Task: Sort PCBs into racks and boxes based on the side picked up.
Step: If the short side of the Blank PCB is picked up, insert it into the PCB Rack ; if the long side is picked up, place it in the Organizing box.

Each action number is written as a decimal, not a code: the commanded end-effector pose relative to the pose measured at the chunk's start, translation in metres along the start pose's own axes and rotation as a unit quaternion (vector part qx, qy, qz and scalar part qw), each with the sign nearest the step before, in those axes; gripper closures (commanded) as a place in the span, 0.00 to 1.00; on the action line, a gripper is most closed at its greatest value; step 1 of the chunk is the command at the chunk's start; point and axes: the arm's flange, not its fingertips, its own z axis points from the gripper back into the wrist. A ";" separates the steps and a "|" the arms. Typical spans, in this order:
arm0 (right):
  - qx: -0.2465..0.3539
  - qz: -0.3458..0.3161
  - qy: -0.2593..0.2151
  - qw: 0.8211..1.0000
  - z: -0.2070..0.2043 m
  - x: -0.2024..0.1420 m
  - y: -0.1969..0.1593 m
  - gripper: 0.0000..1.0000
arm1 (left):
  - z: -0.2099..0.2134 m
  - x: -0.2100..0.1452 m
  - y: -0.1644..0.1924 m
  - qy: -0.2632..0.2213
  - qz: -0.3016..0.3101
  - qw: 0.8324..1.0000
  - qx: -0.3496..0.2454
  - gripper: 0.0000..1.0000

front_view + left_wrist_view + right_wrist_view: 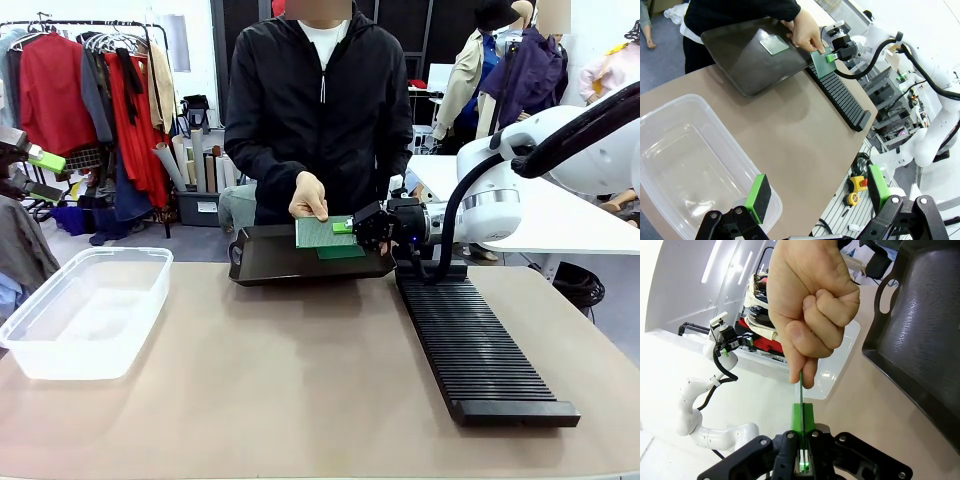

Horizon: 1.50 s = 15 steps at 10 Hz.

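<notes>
A person's hand [309, 197] holds a green PCB [320, 233] upright over the dark tray [265, 265]. My right gripper [346, 227] is shut on that PCB's right edge. The right wrist view shows the board edge-on [801, 385] between the closed green pads [808, 416], with the hand [810, 305] pinching its far end. A second PCB [773, 45] lies flat in the tray. The black slotted rack [470, 345] lies below my right arm. The clear box [85, 305] stands at the left. My left gripper [817, 192] hangs open high up at the far left.
The person holds the tray [750, 55] up over the far middle edge of the brown table, beside the rack's far end [840, 95]. The table's right edge drops off beyond the rack. Clothes racks and another white table stand behind the person.
</notes>
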 end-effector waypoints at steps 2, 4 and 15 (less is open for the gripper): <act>-0.001 0.002 -0.001 1.000 0.000 0.000 0.000 1.00 | 0.000 0.000 -0.002 -0.002 -0.001 1.000 -0.003 0.00; -0.001 0.002 -0.001 1.000 0.000 0.000 0.000 1.00 | 0.000 0.000 -0.002 -0.002 -0.001 1.000 -0.003 0.00; 0.048 0.086 0.014 0.995 0.037 0.004 0.023 1.00 | 0.000 0.000 -0.002 -0.002 -0.001 1.000 -0.003 0.00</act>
